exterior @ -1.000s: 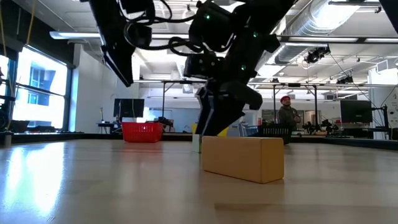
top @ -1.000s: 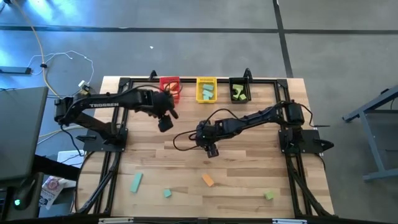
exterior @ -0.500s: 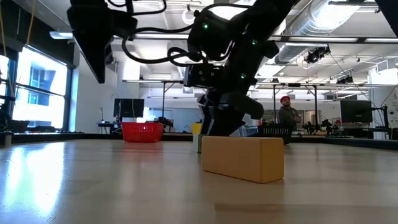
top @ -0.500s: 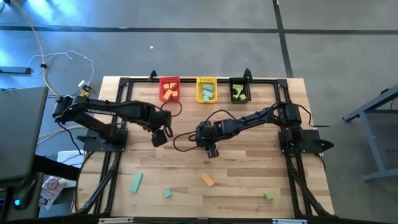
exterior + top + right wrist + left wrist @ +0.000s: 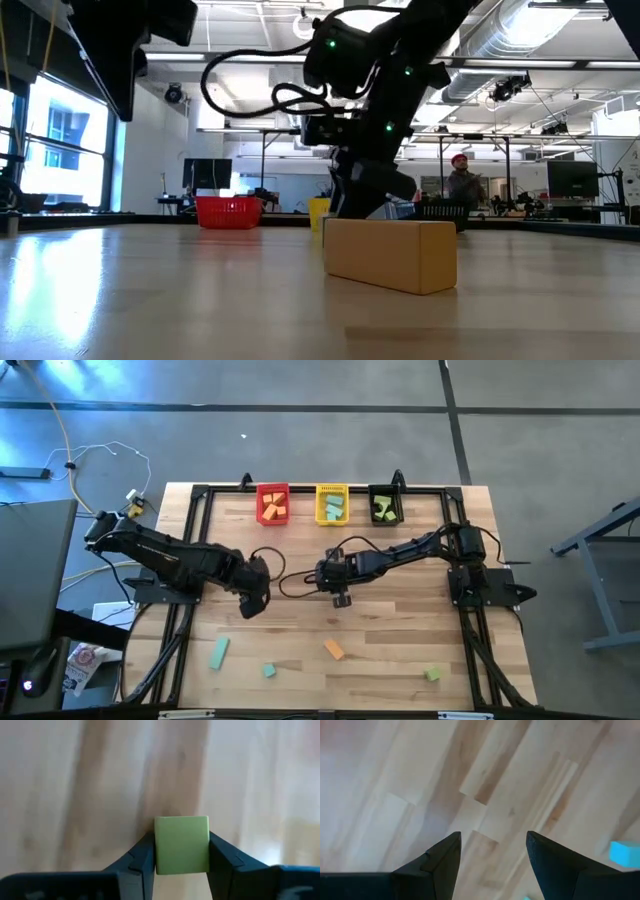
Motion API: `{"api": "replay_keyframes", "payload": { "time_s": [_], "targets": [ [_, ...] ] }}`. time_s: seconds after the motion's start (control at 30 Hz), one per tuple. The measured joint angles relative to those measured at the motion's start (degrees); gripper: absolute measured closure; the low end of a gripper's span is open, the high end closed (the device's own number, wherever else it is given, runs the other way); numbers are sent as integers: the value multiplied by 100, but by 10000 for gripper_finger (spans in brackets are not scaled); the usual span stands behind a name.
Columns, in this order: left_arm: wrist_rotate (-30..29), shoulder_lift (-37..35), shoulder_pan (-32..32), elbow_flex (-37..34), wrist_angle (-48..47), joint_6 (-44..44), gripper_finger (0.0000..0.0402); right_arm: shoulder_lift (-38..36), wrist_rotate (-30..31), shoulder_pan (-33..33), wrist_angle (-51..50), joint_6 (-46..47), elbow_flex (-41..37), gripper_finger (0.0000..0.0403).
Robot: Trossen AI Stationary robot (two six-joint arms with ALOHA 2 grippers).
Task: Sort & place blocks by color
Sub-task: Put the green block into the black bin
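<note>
Right end effector (image 5: 340,598): over the middle of the wooden counter (image 5: 400,630), fingers clamped on a light green cube (image 5: 181,844); the right wrist view shows the cube squeezed between both dark fingers, with bare wood beyond it.
Left end effector (image 5: 252,600): over the counter's left-centre, well apart from the right one; fingers spread apart with nothing between them, only wood grain showing in the left wrist view.
Teal piece in left wrist view: a small teal block (image 5: 624,854) sits at the frame edge, off to one side of the open fingers, not touched.
Teal bar (image 5: 218,652): lies flat near the front left of the counter, below the left end effector in the high view.
Teal cube (image 5: 269,671): near the front edge, just right of the teal bar.
Orange block (image 5: 334,650): front centre of the counter, apart from both arms; in the low view it fills the foreground as a tan-orange bar lying flat on the wood.
Loose green cube (image 5: 432,674): front right, close to the counter's edge.
Red bin (image 5: 273,503): at the back edge, leftmost of three; holds orange blocks.
Yellow bin (image 5: 332,504): middle of the row; holds teal blocks.
Black bin (image 5: 384,505): rightmost; holds light green blocks.
Background: a person (image 5: 462,188) stands far back in the room, seen in the low view.
</note>
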Motion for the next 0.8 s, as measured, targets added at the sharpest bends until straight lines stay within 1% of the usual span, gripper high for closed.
{"api": "replay_keyframes", "payload": {
  "time_s": [0.17, 0.33, 0.43, 0.5, 0.67, 0.8],
  "targets": [
    [-4, 0, -465, 0, -2, -707, 192, -287, 673, -71, -374, 22, -3, 296],
    [-7, 2, -958, 0, -8, -1513, 192, -665, 1218, -353, -774, 72, -3, 296],
    [-57, 7, -1282, 0, -7, -1927, 192, -891, 1441, -599, -926, 180, -3, 296],
    [-213, 8, -1498, 0, -17, -2248, 192, -1030, 1562, -797, -974, 348, -3, 296],
    [-405, 9, -2020, 0, -15, -3510, 192, -1301, 1803, -1385, -1044, 756, -3, 296],
    [-411, 9, -2439, 0, -15, -4466, 192, -1527, 1831, -1942, -1200, 1018, -3, 296]
  ]
}}
